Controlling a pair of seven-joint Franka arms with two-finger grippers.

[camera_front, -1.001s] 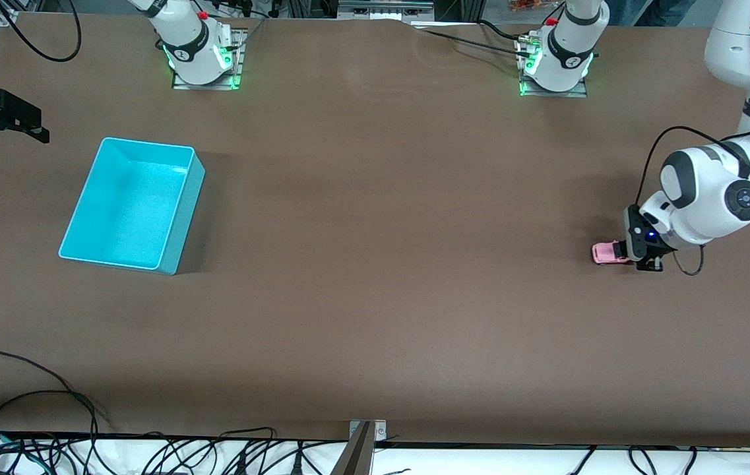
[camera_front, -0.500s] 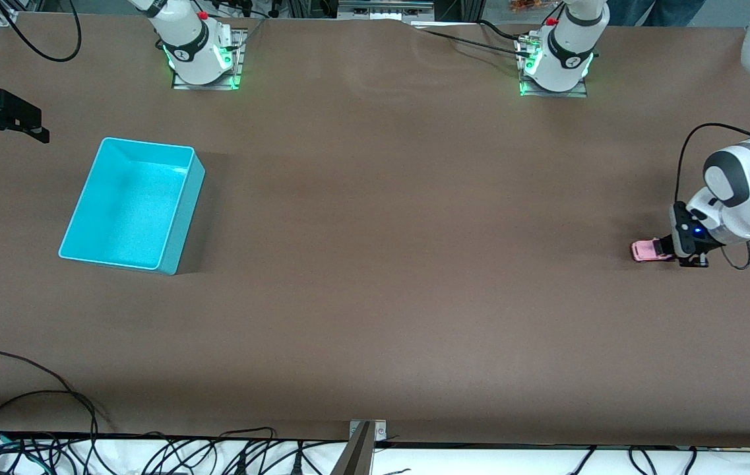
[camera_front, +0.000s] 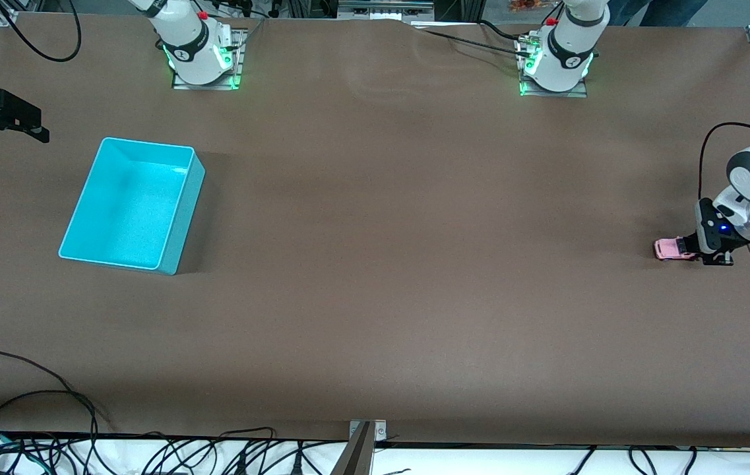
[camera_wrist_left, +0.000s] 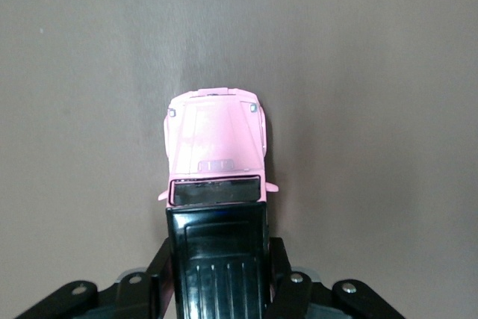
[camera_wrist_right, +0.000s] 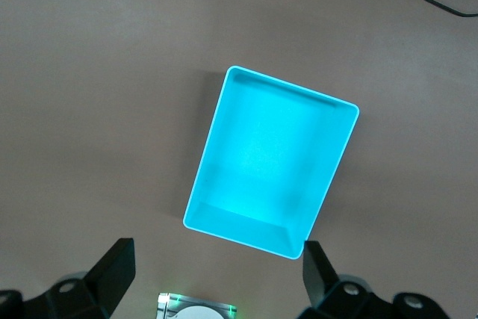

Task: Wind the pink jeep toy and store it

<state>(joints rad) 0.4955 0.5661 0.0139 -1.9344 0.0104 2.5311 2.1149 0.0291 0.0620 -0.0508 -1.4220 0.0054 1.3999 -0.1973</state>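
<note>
The pink jeep toy [camera_front: 670, 249] stands on the brown table near the left arm's end. My left gripper [camera_front: 692, 249] is low at the table and shut on its black rear roof. In the left wrist view the pink hood [camera_wrist_left: 215, 147] points away from the gripper [camera_wrist_left: 218, 255], and the fingers [camera_wrist_left: 278, 258] press both sides of the rear. The turquoise bin [camera_front: 187, 214] is empty, at the right arm's end. My right gripper [camera_front: 33, 128] waits open and empty in the air over the table beside the bin. The bin also shows in the right wrist view [camera_wrist_right: 246, 231], past the gripper [camera_wrist_right: 216, 270].
The two arm bases [camera_front: 200, 49] [camera_front: 556, 59] stand along the table's edge farthest from the front camera. Loose cables [camera_front: 31, 396] lie at the near edge, toward the right arm's end. The jeep is close to the table's end edge.
My left gripper has slid the pink jeep along the table toward the left arm's end, away from the bin. The right gripper and the bin have not moved.
</note>
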